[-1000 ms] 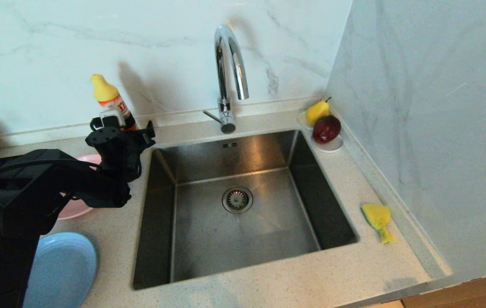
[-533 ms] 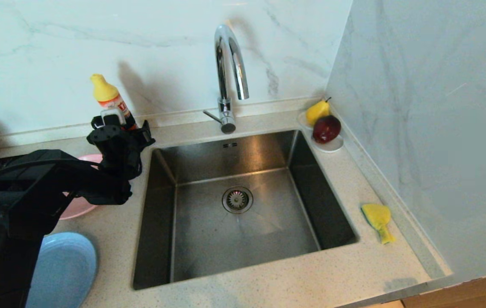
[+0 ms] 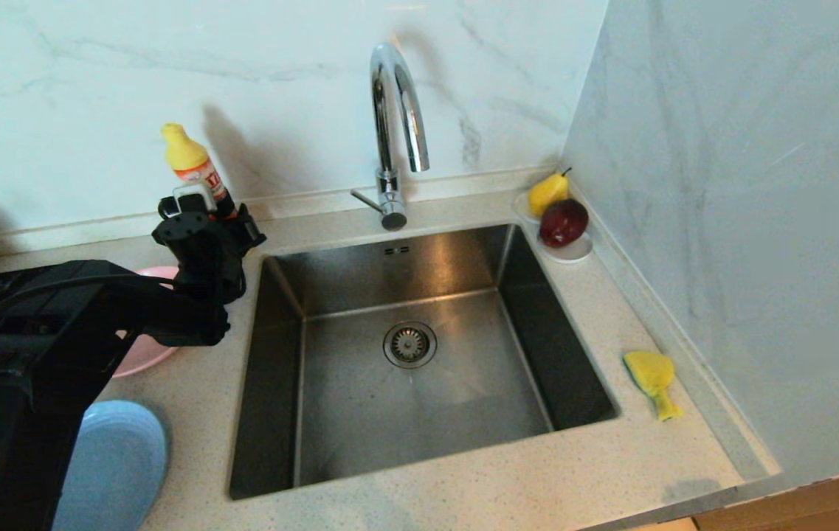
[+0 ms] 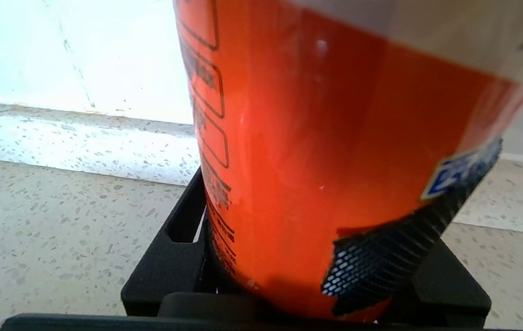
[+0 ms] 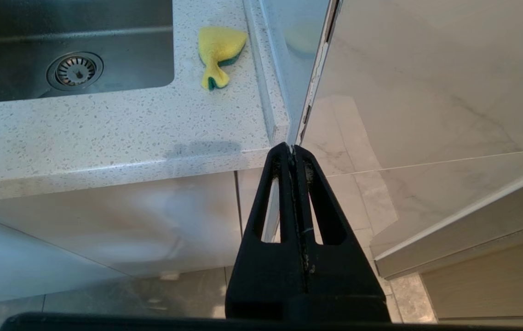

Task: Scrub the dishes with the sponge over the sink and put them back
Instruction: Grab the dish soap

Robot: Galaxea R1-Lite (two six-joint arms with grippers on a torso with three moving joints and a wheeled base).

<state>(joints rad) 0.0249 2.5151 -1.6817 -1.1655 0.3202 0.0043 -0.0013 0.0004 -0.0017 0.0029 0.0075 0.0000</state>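
My left gripper [image 3: 209, 221] stands at the back left of the sink [image 3: 330, 413], shut on an orange detergent bottle [image 3: 196, 171] with a yellow cap. In the left wrist view the bottle [image 4: 312, 115] fills the space between the black fingers [image 4: 183, 230], which press on both its sides. A pink plate [image 3: 140, 358] lies under the left arm, and a light blue plate [image 3: 120, 464] lies nearer the front edge. The yellow sponge [image 3: 653, 380] rests on the counter right of the sink. My right gripper [image 5: 292, 149] is shut and empty, parked above the counter's front right corner.
A chrome gooseneck tap [image 3: 393, 110] rises behind the sink. A yellow pear [image 3: 546, 193] and a red apple [image 3: 563, 221] sit on a white saucer [image 3: 574, 252] in the back right corner. Marble walls close off the back and the right side.
The left gripper's fingers have closed in on the detergent bottle. The bottle's cap has shifted slightly up and to the right. The right arm has not moved.
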